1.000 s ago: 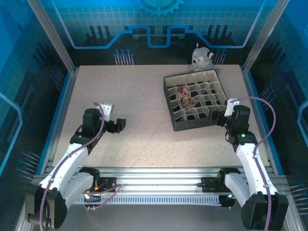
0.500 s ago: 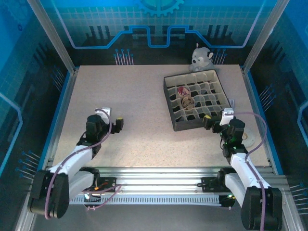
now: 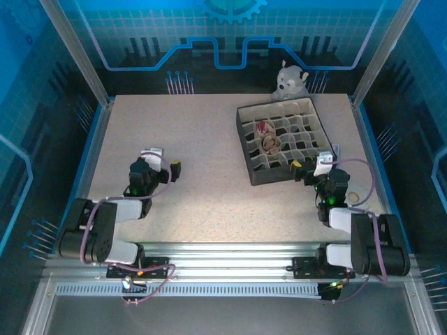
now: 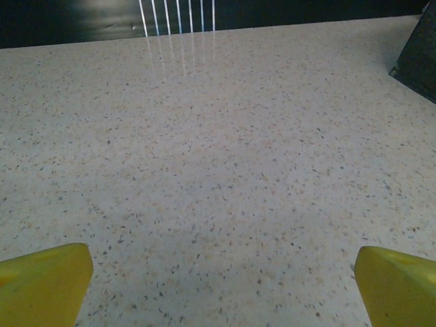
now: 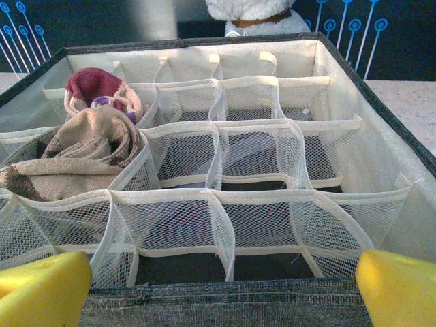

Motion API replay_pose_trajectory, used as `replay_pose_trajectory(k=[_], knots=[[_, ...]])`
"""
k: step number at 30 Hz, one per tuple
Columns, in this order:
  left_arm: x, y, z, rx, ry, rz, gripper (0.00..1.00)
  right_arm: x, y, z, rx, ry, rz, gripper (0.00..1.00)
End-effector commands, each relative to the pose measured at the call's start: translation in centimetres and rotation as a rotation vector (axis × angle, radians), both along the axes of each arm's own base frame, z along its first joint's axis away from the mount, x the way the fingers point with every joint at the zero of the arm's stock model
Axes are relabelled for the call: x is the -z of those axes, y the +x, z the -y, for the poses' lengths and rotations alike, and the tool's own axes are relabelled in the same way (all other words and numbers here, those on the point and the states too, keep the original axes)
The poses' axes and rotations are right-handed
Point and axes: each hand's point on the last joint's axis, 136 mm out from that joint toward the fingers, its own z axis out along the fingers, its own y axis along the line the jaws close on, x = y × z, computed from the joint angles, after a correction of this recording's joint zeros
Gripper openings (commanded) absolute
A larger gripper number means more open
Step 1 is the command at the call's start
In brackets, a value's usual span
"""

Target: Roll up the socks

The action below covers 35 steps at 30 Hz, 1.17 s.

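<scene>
Snagging looks like the main hazard here. The red-toed sock [image 3: 262, 129] and the brown-and-tan sock [image 3: 271, 145] both sit bundled in neighbouring cells on the left side of the organiser box [image 3: 279, 179], the red-toed one [image 5: 102, 87] behind and the brown-and-tan one [image 5: 78, 153] bulging over its mesh dividers [image 5: 221, 160]. The right gripper [image 3: 304, 167] hangs just beside the box's near wall with its jaws spread wide and nothing between them [image 5: 221, 286]. A forward push from this low pose would likely shove the box [image 5: 225, 310] across the table [image 3: 195, 139] or tip it toward the plush toy [image 3: 290, 82] behind. Reaching into a cell, the wide jaws could pinch soft mesh along with fabric, lifting the whole box or pulling a bundle loose. The left gripper [image 3: 166, 173], jaws equally wide and empty [image 4: 218, 279], hovers over bare table [image 4: 218, 136] well apart from the box, so it cannot brace it.
</scene>
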Motion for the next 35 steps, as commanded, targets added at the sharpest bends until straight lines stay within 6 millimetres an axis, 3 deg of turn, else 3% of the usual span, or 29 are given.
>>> replay_pose_trajectory(k=[1,4,10,13,35], knots=[[-0.6,0.7,-0.8,-0.027,-0.047,0.089,0.99,-0.6,1.3,-1.2,-0.056,0.001,0.053,1.0],[0.0,1.3,-0.2,0.01,-0.045,0.035,0.99,0.6,1.6,-1.3,-0.041,-0.017,0.049,1.0],[0.1,2.3,-2.0,-0.063,-0.1,-0.002,0.99,1.6,3.2,-0.4,0.044,-0.034,-0.032,1.0],[0.1,2.3,-2.0,-0.064,-0.097,0.004,0.99,2.2,4.0,-1.4,0.013,-0.072,-0.087,1.0],[0.2,2.3,-2.0,-0.067,-0.093,-0.001,0.99,2.3,4.2,-2.0,0.0,-0.098,-0.096,1.0]])
